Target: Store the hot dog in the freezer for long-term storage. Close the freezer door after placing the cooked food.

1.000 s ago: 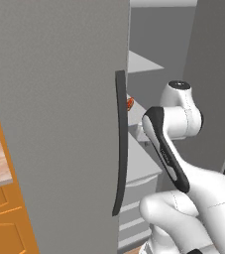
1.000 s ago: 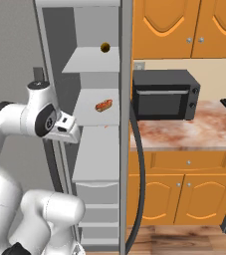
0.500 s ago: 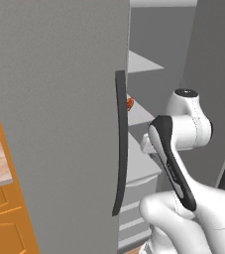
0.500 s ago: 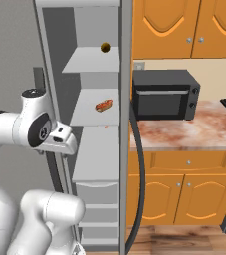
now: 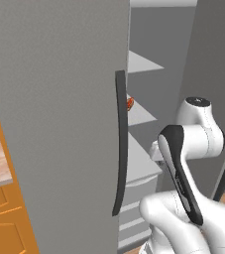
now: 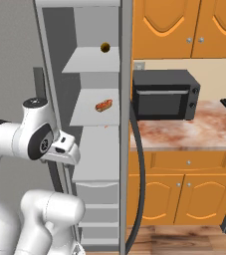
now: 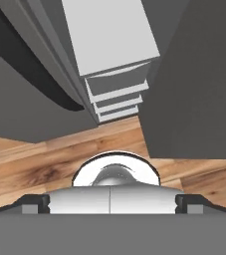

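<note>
The hot dog (image 6: 103, 105) lies on the middle shelf of the open freezer (image 6: 97, 119); a bit of it peeks past a dark handle in the left base view (image 5: 130, 103). The freezer door (image 6: 126, 99) stands open, edge-on to the right base camera, with its long dark handle (image 6: 137, 189) on the right face. In the left base view the freezer door (image 5: 208, 59) is the dark panel at the right. My gripper (image 7: 112, 203) is open and empty, pointing down at the drawers (image 7: 117, 94). It hangs in front of the opening's left side (image 6: 67, 154), below the hot dog.
A small olive-yellow ball (image 6: 105, 47) sits on the top shelf. The wider grey door (image 5: 54, 124) with its dark handle (image 5: 120, 144) is shut beside the freezer. A black microwave (image 6: 164, 94) stands on the marble counter (image 6: 184, 134). Wooden floor (image 7: 40, 164) lies below.
My hand has drawn back from the shelf and sunk lower in front of the freezer. The jaws stayed open. The hot dog and the doors have not moved.
</note>
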Motion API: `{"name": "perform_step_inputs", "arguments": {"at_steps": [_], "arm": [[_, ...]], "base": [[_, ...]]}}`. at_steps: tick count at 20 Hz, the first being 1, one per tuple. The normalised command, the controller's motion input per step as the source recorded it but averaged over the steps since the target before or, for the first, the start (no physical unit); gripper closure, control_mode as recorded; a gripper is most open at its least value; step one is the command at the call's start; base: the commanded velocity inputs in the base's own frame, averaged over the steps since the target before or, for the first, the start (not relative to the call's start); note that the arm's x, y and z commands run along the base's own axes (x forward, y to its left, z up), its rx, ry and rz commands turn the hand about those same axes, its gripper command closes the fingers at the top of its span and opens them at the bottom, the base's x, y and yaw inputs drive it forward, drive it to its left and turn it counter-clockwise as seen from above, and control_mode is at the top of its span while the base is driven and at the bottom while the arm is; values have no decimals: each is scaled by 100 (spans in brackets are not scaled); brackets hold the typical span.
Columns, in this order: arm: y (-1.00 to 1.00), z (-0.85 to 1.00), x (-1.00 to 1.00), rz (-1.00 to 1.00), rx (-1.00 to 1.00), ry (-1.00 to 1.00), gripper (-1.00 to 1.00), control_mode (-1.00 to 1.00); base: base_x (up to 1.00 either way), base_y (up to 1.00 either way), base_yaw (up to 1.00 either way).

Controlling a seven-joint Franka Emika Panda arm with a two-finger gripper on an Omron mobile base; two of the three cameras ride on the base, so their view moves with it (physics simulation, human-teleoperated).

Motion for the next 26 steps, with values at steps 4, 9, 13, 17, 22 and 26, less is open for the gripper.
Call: {"name": "perform_step_inputs", "arguments": {"at_steps": [4, 9, 13, 17, 22, 26], "arm": [[0, 0, 0, 0, 0, 0, -100, -100], [0, 0, -3, 0, 0, 0, -100, -100], [0, 0, -12, 0, 0, 0, -100, 100], [0, 0, 0, 0, 0, 0, -100, 100], [0, 0, 0, 0, 0, 0, -100, 100], [0, 0, 0, 0, 0, 0, -100, 100]], "base": [[0, 0, 0], [0, 0, 0], [-7, 0, 0], [-33, 0, 2], [-52, -2, 8], [-48, 0, 13]]}}
